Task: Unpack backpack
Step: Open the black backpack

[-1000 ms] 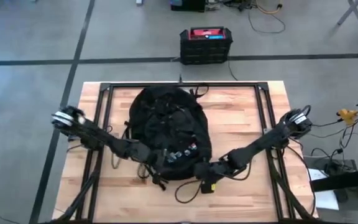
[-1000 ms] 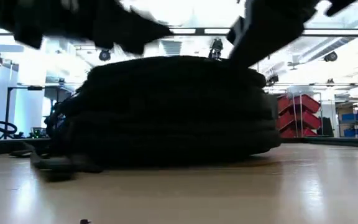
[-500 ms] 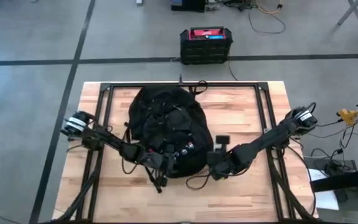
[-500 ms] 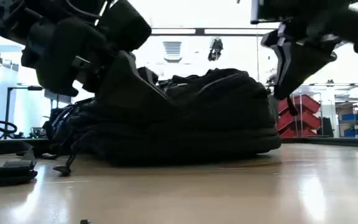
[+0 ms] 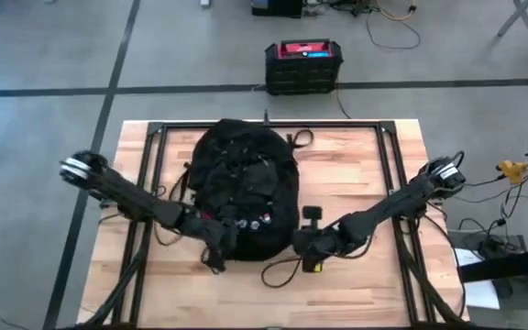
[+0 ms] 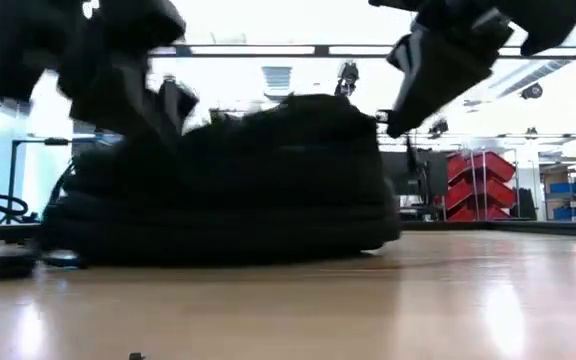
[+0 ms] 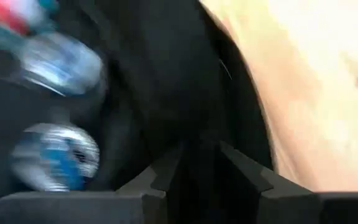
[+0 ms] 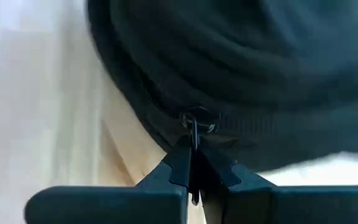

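The black backpack [image 5: 246,179] lies flat in the middle of the wooden table [image 5: 356,174], its coloured tags [image 5: 250,220] toward the near edge. My left gripper [image 5: 214,246] is at its near left corner, with dark fabric between its fingers [image 7: 201,168]. My right gripper [image 5: 302,247] is at the near right corner, shut on a zipper pull [image 8: 194,124]. In the low view the backpack [image 6: 228,190] rests on its broad underside, with both grippers above its ends. My left gripper has dark backpack fabric [image 7: 197,134] between its two fingers at the near left edge, beside the tags. The view is blurred, so layer and fold cannot be told. My right gripper pinches the thin zipper pull [image 8: 193,142], just below its metal ring, between its fingertips. It slants steeply down from the near right. The backpack stays on the table.
A black box with a red top [image 5: 303,64] stands on the floor beyond the far edge. Black frame rails [image 5: 154,147] run along the table's left, right and far sides. A loose black strap [image 5: 278,270] curls on the table near the right gripper.
My left gripper first raised the backpack's near left edge, then drew back toward the table's left and lowered it. The backpack has slid a little toward the left edge. My right gripper stayed by the near right corner.
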Robot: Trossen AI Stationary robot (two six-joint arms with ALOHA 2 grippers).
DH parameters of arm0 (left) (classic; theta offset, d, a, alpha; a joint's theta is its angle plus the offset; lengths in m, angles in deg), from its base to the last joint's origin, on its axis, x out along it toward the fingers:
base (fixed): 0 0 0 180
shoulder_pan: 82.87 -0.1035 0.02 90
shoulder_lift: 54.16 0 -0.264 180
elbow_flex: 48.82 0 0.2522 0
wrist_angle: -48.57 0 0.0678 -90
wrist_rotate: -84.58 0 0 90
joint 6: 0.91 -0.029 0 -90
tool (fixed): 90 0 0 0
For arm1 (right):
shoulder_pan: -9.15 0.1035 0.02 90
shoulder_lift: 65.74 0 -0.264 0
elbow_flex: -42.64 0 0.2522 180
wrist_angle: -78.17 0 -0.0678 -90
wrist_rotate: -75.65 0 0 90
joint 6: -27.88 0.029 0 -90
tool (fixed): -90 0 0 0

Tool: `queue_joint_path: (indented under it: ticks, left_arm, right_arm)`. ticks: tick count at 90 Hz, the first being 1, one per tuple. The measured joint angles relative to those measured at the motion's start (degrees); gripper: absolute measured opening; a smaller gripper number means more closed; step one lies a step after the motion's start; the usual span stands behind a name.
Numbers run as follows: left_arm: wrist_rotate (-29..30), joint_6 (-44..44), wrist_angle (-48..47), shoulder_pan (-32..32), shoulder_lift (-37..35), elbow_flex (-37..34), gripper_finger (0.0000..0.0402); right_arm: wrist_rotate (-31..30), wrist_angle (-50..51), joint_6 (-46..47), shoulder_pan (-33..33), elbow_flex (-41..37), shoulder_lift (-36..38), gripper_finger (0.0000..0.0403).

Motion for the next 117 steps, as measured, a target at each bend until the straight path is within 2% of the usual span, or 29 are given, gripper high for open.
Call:
queue_joint_path:
  ticks: [7, 13, 23, 29, 47, 62, 73, 81, 87, 94, 99, 109, 117]
  left_arm:
    - [2.5, -3.4, 1.7, 0.0, -6.1, 0.3, 0.0078]
    - [3.3, -5.8, 4.2, 0.0, -8.5, 0.4, 0.0078]
    - [3.1, -8.0, 9.0, -0.1, -6.8, 0.4, 0.0078]
    - [2.2, -8.2, 11.4, -0.1, -3.4, 0.5, 0.0078]
    - [1.1, -4.2, 17.2, -0.1, 9.5, 0.5, 0.0078]
    - [0.7, -0.3, 25.4, -0.2, 19.1, 1.1, 0.0078]
    - [1.2, 2.6, 27.4, 0.1, 22.7, 1.4, 0.0078]
    - [1.8, 3.7, 28.2, 0.7, 23.2, 1.4, 0.0078]
    - [2.2, 4.2, 28.7, 1.1, 23.3, 1.4, 0.0078]
    - [1.9, 4.3, 29.5, 1.4, 23.2, 1.3, 0.0078]
    - [1.4, 4.3, 29.4, 1.8, 23.2, 1.2, 0.0078]
    - [-0.4, 4.3, 29.3, 2.4, 23.1, 1.1, 0.0078]
    - [-0.8, 4.3, 29.3, 2.5, 23.1, 1.1, 0.0078]
  right_arm:
    - [2.1, -5.9, -2.8, -0.3, 0.0, -1.7, 0.0]
    - [4.4, -11.5, -5.0, -0.6, 0.0, -3.3, 0.0]
    - [8.3, -18.9, -8.6, -1.2, 0.0, -5.3, 0.0]
    - [8.8, -19.1, -9.2, -1.2, 0.7, -5.5, 0.0]
    - [8.4, -12.1, -9.3, -1.2, 3.9, -5.2, 0.0]
    - [8.3, 0.6, -9.3, -1.2, 6.7, -5.1, 0.0]
    - [1.3, 16.4, -7.4, -3.2, 8.9, -5.0, 0.0]
    - [-3.7, 22.3, -6.7, -5.5, 9.9, -4.7, 0.0]
    - [-6.6, 23.7, -7.9, -7.4, 9.8, -4.3, 0.0]
    - [-7.3, 23.0, -10.3, -10.0, 9.7, -3.8, 0.0]
    - [-5.6, 21.3, -11.5, -11.2, 9.7, -3.7, 0.0]
    - [2.7, 17.6, -15.5, -11.6, 9.6, -3.7, 0.0]
    - [1.6, 17.3, -18.0, -11.9, 9.6, -3.7, 0.0]
